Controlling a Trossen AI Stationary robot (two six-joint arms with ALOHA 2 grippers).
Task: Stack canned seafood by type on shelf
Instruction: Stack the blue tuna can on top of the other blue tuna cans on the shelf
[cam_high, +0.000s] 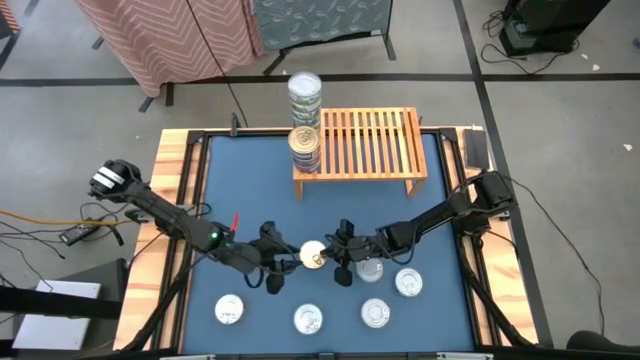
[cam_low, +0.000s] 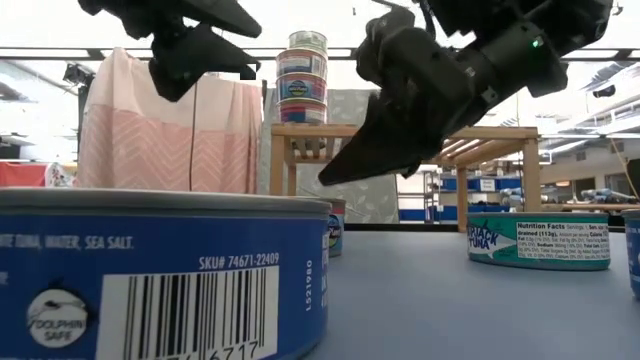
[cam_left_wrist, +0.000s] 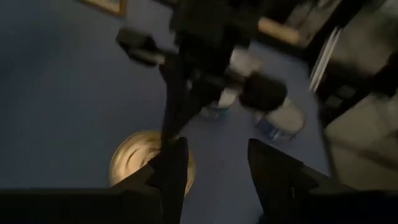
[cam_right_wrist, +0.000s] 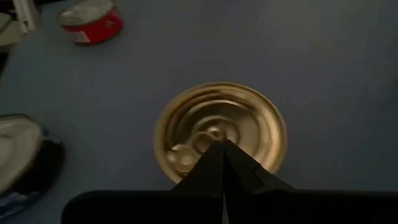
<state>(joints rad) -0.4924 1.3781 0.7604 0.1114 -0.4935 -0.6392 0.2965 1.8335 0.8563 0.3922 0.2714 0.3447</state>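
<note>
Blue matting is covering the table (cam_high: 250, 180), and at its far edge the shelf (cam_high: 365, 145) is standing with bare slats except for its left end, where a stack (cam_high: 304, 150) of tins is sitting; a taller stack (cam_high: 304, 98) is rising just behind it, though from above I cannot tell whether that one is resting on the shelf or beyond it.

Both arms are meeting over a gold tin (cam_high: 313, 254) lying near the table's middle. The right gripper (cam_right_wrist: 222, 155) is slanting in over it from the right with its fingers pressed together into a single point, aimed at the centre of the lid; that pose looks more suited to steadying or nudging the tin than to lifting it. The left gripper (cam_left_wrist: 214, 168) is coming at the same tin from the other side, jaws parted and holding nothing, with one finger over the tin's rim. Judging by that gap, it is being lined up to pinch the tin by its rim and take it.

Four silver tins (cam_high: 375, 312) are waiting in a loose row along the near edge, and another (cam_high: 371, 268) is sitting under the right arm. A red tin (cam_right_wrist: 92, 20) is lying farther off. So most sorting is probably still ahead.
</note>
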